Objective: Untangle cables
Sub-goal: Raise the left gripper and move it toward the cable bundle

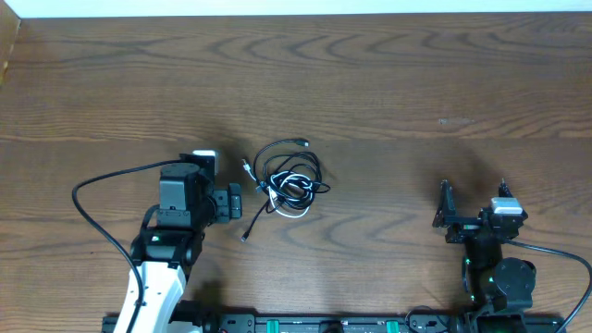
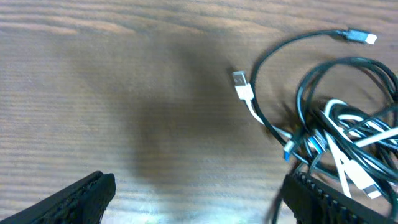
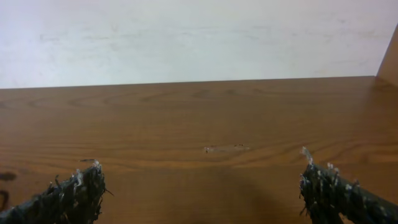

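Observation:
The cables [image 1: 291, 178] lie in one tangled bundle at the middle of the wooden table [image 1: 388, 83]: black loops wound around a white cord. In the left wrist view the cables [image 2: 339, 134] fill the right side. A white plug [image 2: 241, 84] and a black cord's blue-tipped plug [image 2: 360, 37] stick out of the bundle. My left gripper [image 1: 227, 202] is just left of the bundle. It is open over bare wood, and its right finger [image 2: 317, 199] is close beside the cords. My right gripper [image 3: 202, 193] is open far to the right, holding nothing.
One loose black cord end [image 1: 246, 235] trails from the bundle toward the table's near edge. The robot's thick black lead [image 1: 97, 208] arcs left of the left arm. The right arm's base [image 1: 499, 277] stands at the near right. A white wall [image 3: 199, 37] rises behind the table's far edge.

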Controlling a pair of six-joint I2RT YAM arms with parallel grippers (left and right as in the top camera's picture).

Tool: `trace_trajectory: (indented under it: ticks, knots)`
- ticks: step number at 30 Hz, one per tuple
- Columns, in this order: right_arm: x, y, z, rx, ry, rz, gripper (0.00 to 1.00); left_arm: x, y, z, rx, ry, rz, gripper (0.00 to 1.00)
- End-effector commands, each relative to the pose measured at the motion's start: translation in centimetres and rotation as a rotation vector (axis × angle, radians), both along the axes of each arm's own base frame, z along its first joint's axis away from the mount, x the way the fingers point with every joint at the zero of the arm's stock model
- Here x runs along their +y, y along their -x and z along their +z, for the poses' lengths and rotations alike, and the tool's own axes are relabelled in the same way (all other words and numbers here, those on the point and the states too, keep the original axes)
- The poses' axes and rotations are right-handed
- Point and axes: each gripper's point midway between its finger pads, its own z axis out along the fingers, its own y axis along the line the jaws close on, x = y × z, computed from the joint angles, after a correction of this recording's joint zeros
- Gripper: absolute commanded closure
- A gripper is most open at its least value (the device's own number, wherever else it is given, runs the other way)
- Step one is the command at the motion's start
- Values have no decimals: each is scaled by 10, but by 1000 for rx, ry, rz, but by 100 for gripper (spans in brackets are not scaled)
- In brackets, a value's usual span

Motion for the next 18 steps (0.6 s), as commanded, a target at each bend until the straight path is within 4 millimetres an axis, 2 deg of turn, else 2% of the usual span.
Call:
trace_trajectory:
  ticks: [1,13,18]
  knots:
    - [-2,0,0,0,13,-8,1,-6,-6,19,-18,23,-19,9]
    - [-2,0,0,0,13,-8,1,-29,-16,55,-72,59,-97,9]
    - [-2,0,0,0,12,-8,1,-41,-33,73,-80,101,-134,9]
